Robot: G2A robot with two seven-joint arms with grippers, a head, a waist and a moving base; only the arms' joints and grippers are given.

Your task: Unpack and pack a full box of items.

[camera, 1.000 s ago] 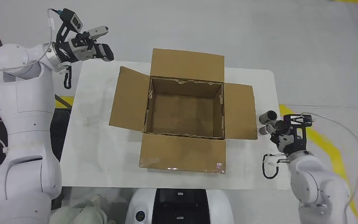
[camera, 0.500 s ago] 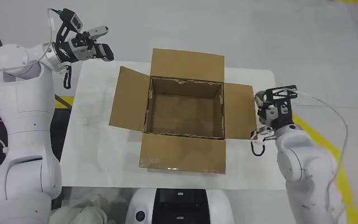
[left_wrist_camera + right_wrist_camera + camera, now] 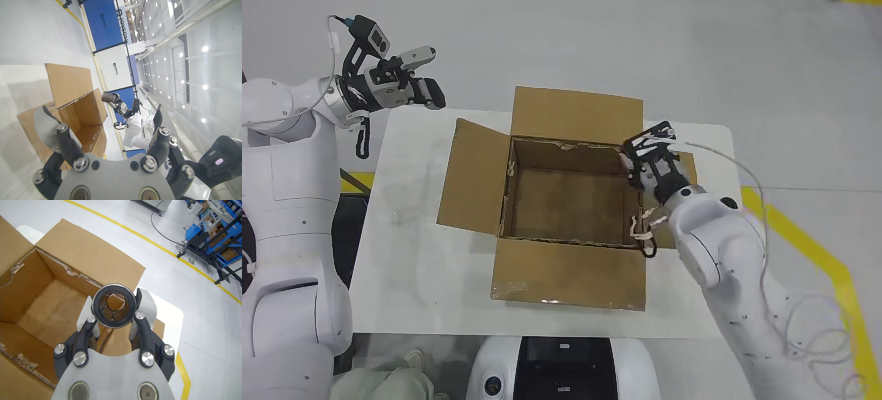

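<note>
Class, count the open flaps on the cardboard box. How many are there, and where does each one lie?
4. Far flap, near flap, left flap and right flap, which is partly covered by the right arm. None looks hidden.

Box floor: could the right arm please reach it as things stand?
Probably yes: the flaps are open, the floor is bare, and the right pincer, holding a tube, hangs over the box edge.

Printed lettering with a logo stands on the blue wall panel (image 3: 98, 32) and again on the white panel (image 3: 111, 75) next to it.
</note>
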